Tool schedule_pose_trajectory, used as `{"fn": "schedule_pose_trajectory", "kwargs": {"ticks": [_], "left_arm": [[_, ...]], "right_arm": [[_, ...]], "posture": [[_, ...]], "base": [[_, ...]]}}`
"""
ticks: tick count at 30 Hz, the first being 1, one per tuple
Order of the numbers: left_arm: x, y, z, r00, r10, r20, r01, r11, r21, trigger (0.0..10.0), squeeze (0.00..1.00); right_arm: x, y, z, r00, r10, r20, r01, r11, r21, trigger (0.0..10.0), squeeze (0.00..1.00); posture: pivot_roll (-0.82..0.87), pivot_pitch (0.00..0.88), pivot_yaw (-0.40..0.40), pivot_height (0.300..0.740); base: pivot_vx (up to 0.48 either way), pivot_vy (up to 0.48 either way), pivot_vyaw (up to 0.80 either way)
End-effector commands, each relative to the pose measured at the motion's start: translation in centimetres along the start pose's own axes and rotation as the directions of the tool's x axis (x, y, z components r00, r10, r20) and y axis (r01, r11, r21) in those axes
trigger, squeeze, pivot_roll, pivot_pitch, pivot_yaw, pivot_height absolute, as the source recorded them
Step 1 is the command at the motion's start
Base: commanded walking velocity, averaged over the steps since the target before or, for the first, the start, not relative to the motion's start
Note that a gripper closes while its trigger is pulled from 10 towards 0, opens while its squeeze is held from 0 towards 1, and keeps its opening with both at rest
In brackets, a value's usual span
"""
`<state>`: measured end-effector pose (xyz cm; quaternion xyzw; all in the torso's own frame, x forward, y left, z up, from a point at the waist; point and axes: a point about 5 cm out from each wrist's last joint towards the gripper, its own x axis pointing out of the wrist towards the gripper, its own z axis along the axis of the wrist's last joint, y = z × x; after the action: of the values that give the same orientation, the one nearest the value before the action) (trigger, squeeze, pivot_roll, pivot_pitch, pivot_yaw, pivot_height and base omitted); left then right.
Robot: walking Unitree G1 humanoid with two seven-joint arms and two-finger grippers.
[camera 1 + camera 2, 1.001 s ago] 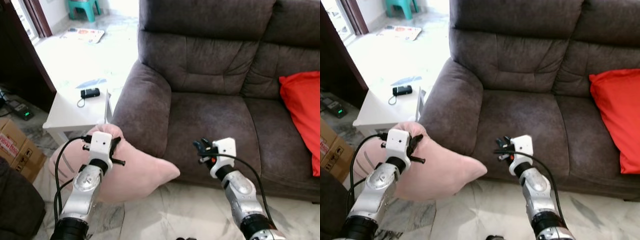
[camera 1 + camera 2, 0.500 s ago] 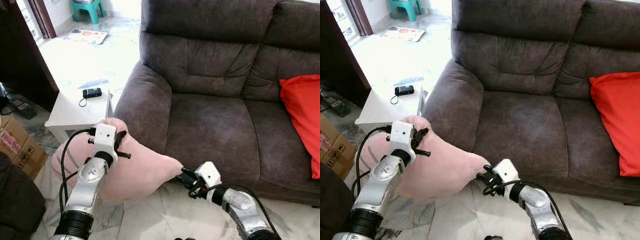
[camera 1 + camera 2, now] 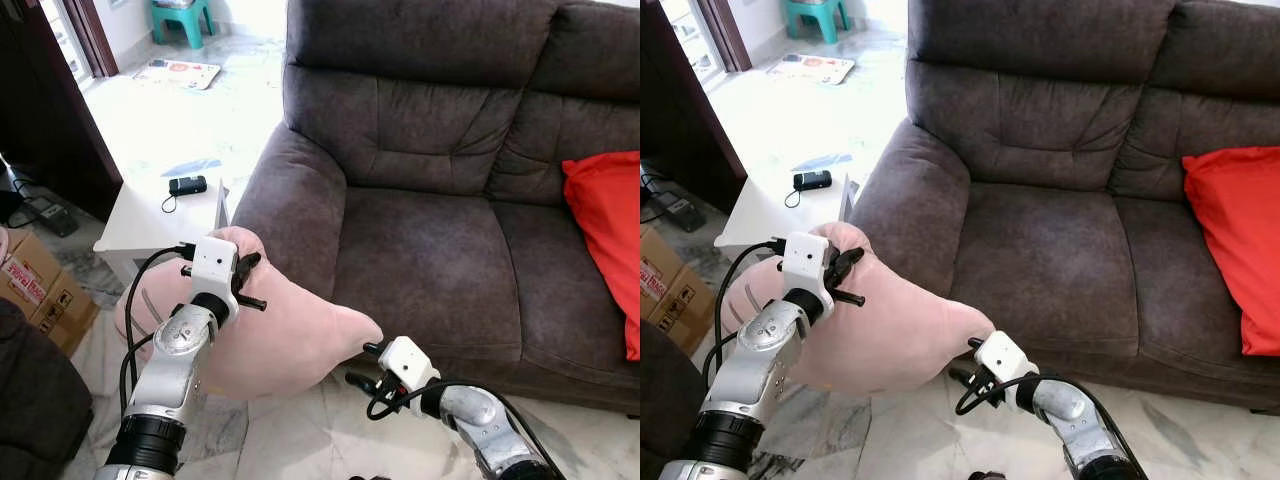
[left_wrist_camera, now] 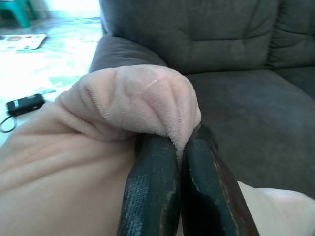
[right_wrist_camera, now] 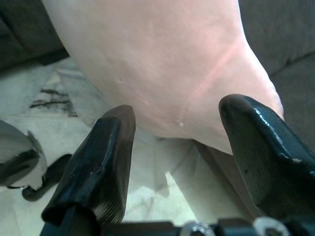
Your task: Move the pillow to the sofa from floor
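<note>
Pillow (image 3: 285, 335) — a pale pink plush one — is hanging in front of the sofa's (image 3: 430, 230) left armrest, lifted off the marble floor (image 3: 300, 440) in the left eye view. The left gripper (image 3: 247, 282) is pinching its upper corner, and the silver left arm is rising to it from below. The lower pointed corner of the pillow is reaching toward the front edge of the seat cushion. The right gripper (image 3: 368, 365) is sitting low, just under that corner, near the sofa base. A red cushion (image 3: 605, 235) is lying on the right seat. To the left of the armrest a white side table (image 3: 150, 215) is carrying a small black device (image 3: 186, 185) with a cord, and a cardboard box (image 3: 40, 295) is standing on the floor further left.

In the right eye view the same scene is showing: the pillow is resting against the armrest side and the right gripper is pointing at its lower tip from beneath.

In the left wrist view the two black fingers (image 4: 152, 191) are pressing together on a bunched fold of the pink fabric — they are closed on the pillow, with the grey seat behind.

In the right wrist view the fingers (image 5: 98, 167) are standing wide apart, and the pillow's corner with its seam is sitting between and beyond them; whether they are touching it I cannot tell. The veined floor is lying below.
</note>
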<state>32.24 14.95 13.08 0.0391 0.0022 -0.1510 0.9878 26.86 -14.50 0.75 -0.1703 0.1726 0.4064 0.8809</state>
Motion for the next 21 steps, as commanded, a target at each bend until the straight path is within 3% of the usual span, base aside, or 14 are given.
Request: {"fn": "schedule_pose_trajectory", "kwargs": {"ticks": [1,14,21], "left_arm": [[0.7,-1.2,3.9,0.984,-0.093,0.149,0.089,0.995,0.034,10.0,0.0],[0.3,-2.2,4.4,0.966,-0.224,0.131,0.218,0.974,0.055,10.0,0.0],[0.0,-3.0,4.1,0.948,-0.301,0.099,0.297,0.953,0.059,10.0,0.0]], "right_arm": [[0.2,0.0,-0.3,0.999,-0.011,-0.03,0.011,1.0,-0.011,10.0,1.0],[0.7,0.2,-1.0,0.992,-0.047,-0.119,0.033,0.993,-0.11,10.0,1.0],[-0.1,-0.6,-2.2,0.97,-0.166,-0.176,0.136,0.976,-0.169,10.0,1.0]], "posture": [[0.0,0.08,-0.048,0.74],[0.0,0.086,-0.045,0.74],[0.0,0.085,-0.046,0.74]], "base": [[0.0,0.0,0.0],[0.0,0.0,0.0],[0.0,0.0,0.0]]}}
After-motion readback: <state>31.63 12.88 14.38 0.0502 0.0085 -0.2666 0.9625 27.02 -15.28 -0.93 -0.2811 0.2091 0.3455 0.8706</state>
